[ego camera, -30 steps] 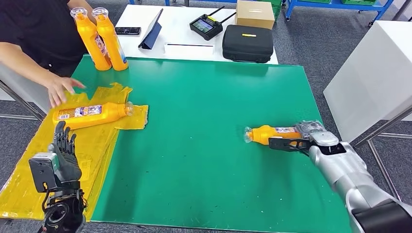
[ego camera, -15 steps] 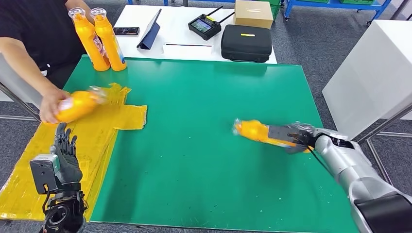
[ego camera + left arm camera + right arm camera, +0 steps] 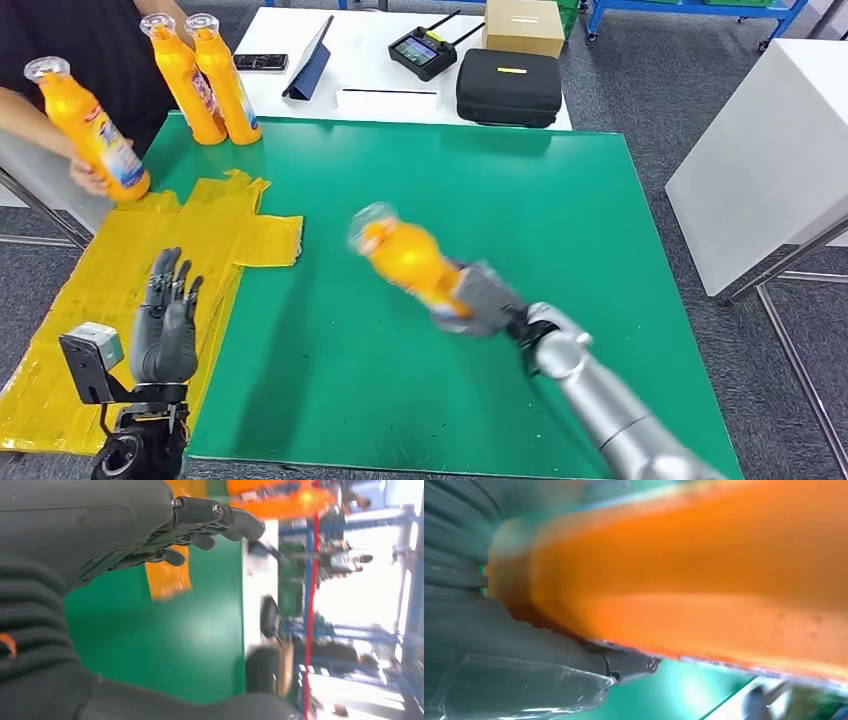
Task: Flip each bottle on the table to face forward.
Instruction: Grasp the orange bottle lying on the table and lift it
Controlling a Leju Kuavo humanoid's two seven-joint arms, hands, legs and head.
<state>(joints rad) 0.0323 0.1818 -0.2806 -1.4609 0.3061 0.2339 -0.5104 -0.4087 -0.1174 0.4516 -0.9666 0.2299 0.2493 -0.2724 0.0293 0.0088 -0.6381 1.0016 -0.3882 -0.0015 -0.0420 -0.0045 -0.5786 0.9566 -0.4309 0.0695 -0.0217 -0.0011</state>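
Note:
My right hand (image 3: 478,300) grips an orange bottle (image 3: 405,255) and holds it tilted above the middle of the green mat (image 3: 560,200), clear cap toward the far left. The same orange bottle (image 3: 704,570) looms close in the right wrist view, blurred, against my right hand (image 3: 499,650). My left hand (image 3: 166,322) hovers over the yellow sheet (image 3: 90,300) with its fingers spread and nothing in it; the left hand (image 3: 165,535) looks the same in its wrist view. A person's hand holds a third orange bottle (image 3: 88,128) upright at the far left. Two orange bottles (image 3: 205,80) stand upright at the mat's far left corner.
Behind the mat, a white table (image 3: 380,100) carries a black case (image 3: 510,88), a cardboard box (image 3: 524,27), a controller (image 3: 424,52), a tablet (image 3: 310,55) and a phone (image 3: 262,63). A white cabinet (image 3: 770,150) stands to the right. The person stands at the far left.
My right hand has lifted its bottle off the mat and carried it left toward the centre. The person picked the lying bottle off the yellow sheet and stood it upright. My left hand rose slightly.

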